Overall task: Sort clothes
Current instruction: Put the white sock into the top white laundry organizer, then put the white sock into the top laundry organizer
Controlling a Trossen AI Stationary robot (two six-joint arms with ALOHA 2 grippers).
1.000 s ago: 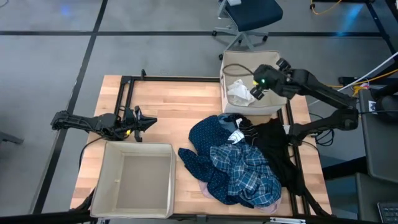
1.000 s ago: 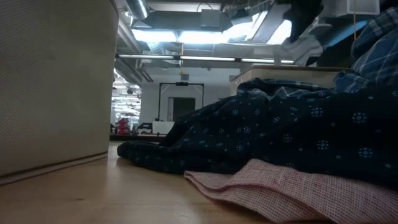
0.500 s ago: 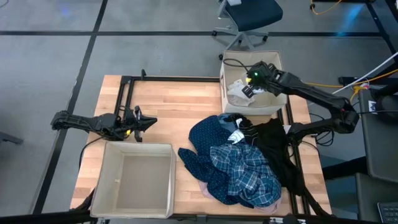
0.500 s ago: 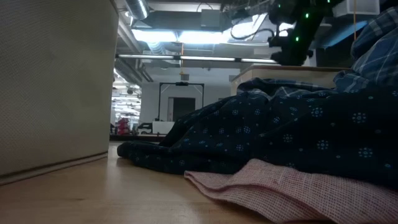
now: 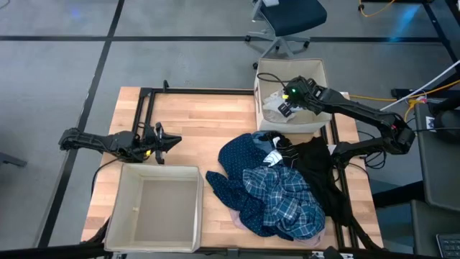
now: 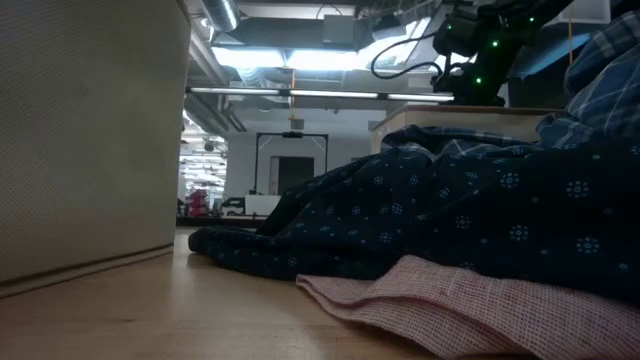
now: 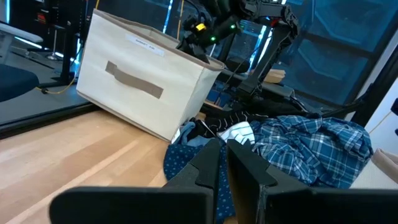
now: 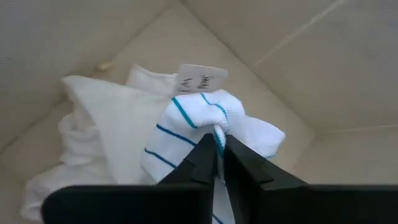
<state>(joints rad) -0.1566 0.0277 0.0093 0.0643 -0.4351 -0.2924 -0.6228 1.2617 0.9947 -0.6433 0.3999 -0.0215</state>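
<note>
- Overhead view: a wooden table [image 5: 187, 133] fills the middle of the frame, a robot arm at each side.
- The right gripper [image 5: 287, 108], upper right of centre, is lowered into a beige fabric box [image 5: 320, 72] at the table's far edge.
- In the right wrist view, its fingers are pinched nearly together on a fold of a white sock with teal stripes [image 8: 199, 134]. The sock rests on other white garments [image 8: 93, 124] in the box's corner, with a small paper tag [image 8: 199, 78] just behind it.
- Judged step: one sorted piece is being delivered into this box. The grip looks about to loosen, though the sock is not yet free.
- The next move calls for parting the fingers fully, lifting straight up clear of the box wall, then swinging to the pile.
- The unsorted pile lies lower right of centre on the table: a navy white-dotted garment [image 5: 237, 162], a blue plaid shirt [image 5: 284, 198], a black garment [image 5: 316, 169], and a pale pink piece [image 6: 470, 305] at the bottom, seen best in the table-level view.
- A second beige box [image 5: 154, 241], lower left, holds nothing that can be seen.
- The left gripper [image 5: 169, 140] waits at the left of the table beside that box, fingers closed on nothing.
</note>
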